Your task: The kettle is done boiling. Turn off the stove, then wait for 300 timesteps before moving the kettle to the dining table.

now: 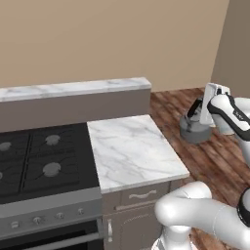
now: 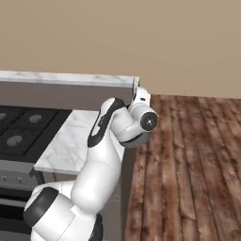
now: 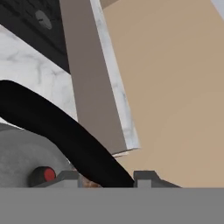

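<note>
**Kettle in hand, off the stove's right**

I have the kettle [image 1: 194,128] hanging over the wood floor, right of the counter [image 1: 132,149], well clear of the stove [image 1: 41,161]. The gripper [image 3: 107,178] is spread wide around its black handle [image 3: 57,127], which runs crosswise between the fingers. I judge the table lies further off.

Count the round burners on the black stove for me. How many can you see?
4 show on the stove in the left base view: two at the back, two at the front. The picture's left edge cuts the stove, so more may be hidden.
</note>
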